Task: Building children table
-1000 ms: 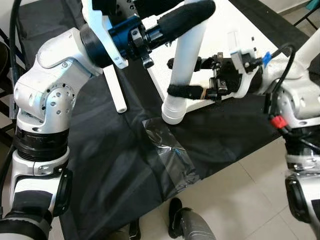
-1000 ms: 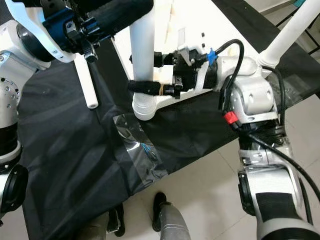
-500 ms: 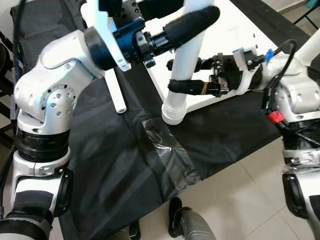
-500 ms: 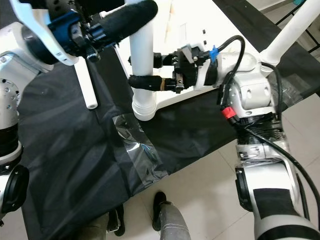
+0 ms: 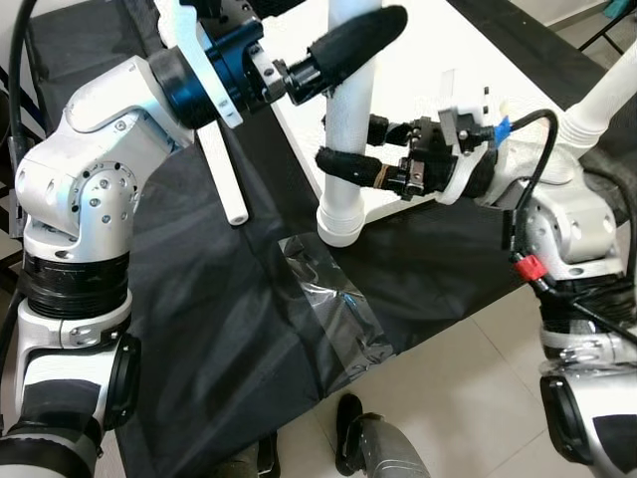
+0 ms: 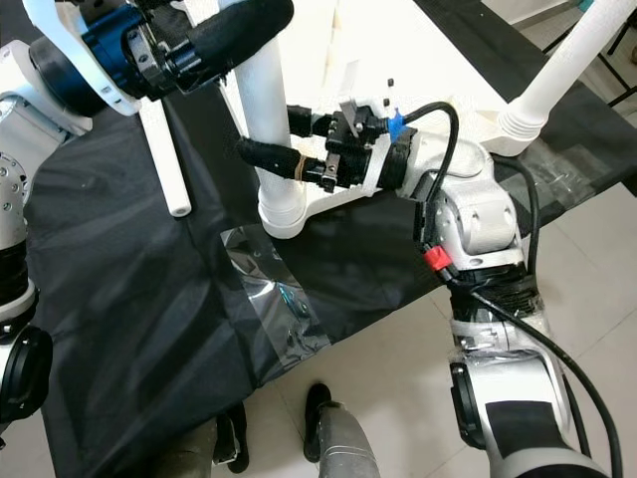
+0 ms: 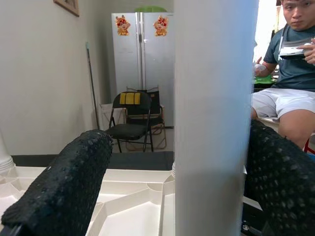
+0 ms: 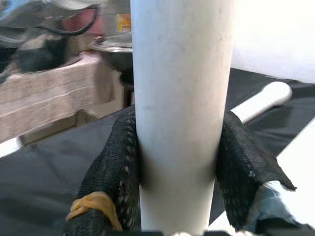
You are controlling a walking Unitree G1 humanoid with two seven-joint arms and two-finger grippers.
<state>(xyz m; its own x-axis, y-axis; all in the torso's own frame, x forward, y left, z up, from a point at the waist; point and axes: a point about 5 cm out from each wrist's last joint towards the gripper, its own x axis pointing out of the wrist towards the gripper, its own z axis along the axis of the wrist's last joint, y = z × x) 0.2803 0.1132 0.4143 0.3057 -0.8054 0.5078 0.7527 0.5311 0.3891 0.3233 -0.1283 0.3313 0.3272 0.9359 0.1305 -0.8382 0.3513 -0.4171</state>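
Note:
A white table leg (image 5: 346, 110) stands upright in a corner socket of the upturned white tabletop (image 5: 438, 50). My right gripper (image 5: 343, 141) is shut on the leg's lower part, and both black fingers (image 8: 115, 162) press its sides. My left gripper (image 5: 358, 20) straddles the leg higher up and is open. One of its fingers (image 7: 74, 182) stands clear of the leg (image 7: 216, 123); the other rests against it. A loose white leg (image 5: 224, 179) lies on the black cloth beside the tabletop.
The black cloth (image 5: 199, 299), with a shiny tape patch (image 5: 333, 309), covers the work surface. Another fitted leg (image 5: 607, 95) rises at the right. A person's shoe (image 5: 363, 448) is on the tiles near the cloth's edge. A seated person (image 7: 290, 88) and a folding chair (image 7: 130, 123) are beyond.
The leg has tipped slightly to the left, both grippers moving with it. The right arm has shifted left and slightly up the leg.

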